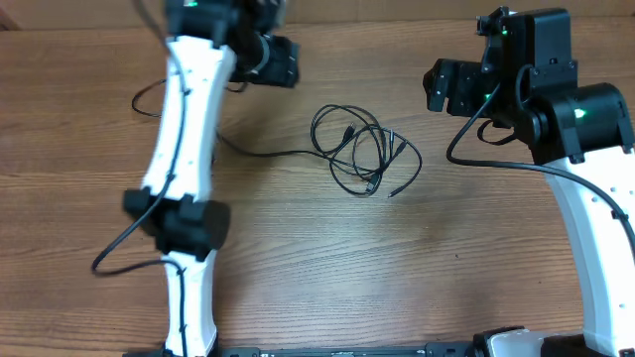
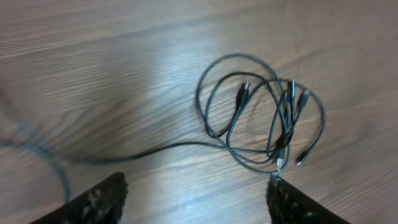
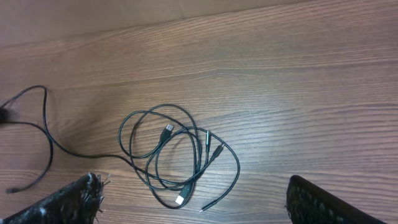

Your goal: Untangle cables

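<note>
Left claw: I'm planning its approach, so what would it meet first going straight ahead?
Probably the cables, whose trailing strand crosses the table ahead of the left claw; depth is unclear.

1. A robotics lab or test bench was suggested, though no walls or room fittings were shown.
2. Two white jointed machines, the left arm (image 1: pixel 184 129) and the right arm (image 1: pixel 595 228), were seen reaching over a table (image 1: pixel 476 258) from its near edge.
3. A small green light (image 1: pixel 578 113) was lit on the right arm's black housing.
4. Thick black wiring (image 1: pixel 501 163) was looped out beside that arm.
5. The table was surfaced in plain brown wood grain, and a loose tangle of thin black cables (image 1: pixel 362 149) was laid on it like a test piece.
</note>
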Motion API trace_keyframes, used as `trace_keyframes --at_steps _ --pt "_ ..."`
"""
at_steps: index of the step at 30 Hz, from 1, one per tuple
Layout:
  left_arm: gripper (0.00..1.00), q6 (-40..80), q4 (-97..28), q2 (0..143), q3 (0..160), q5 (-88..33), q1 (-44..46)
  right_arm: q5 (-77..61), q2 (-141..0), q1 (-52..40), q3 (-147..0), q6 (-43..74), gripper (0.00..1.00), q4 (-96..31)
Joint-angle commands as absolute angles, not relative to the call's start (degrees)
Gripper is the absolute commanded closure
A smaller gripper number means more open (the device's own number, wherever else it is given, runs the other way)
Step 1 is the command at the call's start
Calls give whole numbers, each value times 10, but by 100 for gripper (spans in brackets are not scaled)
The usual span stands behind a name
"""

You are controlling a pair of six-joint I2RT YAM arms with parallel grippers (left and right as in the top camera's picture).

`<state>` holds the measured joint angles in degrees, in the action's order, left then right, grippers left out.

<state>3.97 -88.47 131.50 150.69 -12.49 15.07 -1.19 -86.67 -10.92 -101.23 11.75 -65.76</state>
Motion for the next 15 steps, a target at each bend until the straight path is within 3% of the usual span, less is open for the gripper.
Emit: trace_keyframes --at_steps 1,15 --pt "27 -23 -874 1355 1508 -147 176 -14 -862 -107 -1020 134 7 -663" --pt "25 -34 -845 1499 1508 -144 215 -14 -862 -107 -1020 135 7 -676"
